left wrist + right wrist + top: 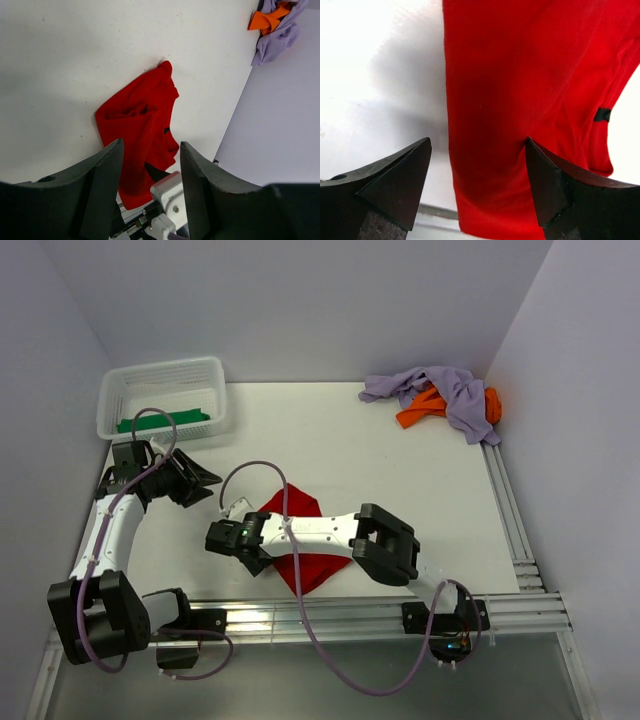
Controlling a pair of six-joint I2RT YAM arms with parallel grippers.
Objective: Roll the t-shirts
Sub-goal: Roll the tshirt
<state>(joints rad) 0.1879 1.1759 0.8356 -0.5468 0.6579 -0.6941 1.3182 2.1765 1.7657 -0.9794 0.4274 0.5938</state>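
Observation:
The red t-shirt (296,503) lies bunched in a rough, compact heap near the table's front edge, partly under my right arm. It also shows in the left wrist view (140,125) and the right wrist view (530,75). My right gripper (252,560) is open, low over the shirt's left edge, its jaws straddling that edge (477,142). My left gripper (205,480) is open and empty, to the left of the shirt and apart from it (151,145). A green t-shirt (160,422) lies in the basket. Lavender (440,385) and orange (425,408) t-shirts are heaped at the back right.
The white lattice basket (160,375) stands at the back left. An aluminium rail (350,610) runs along the front edge and another (510,510) along the right side. Walls enclose the table on three sides. The lavender and orange heap also shows in the left wrist view (280,37).

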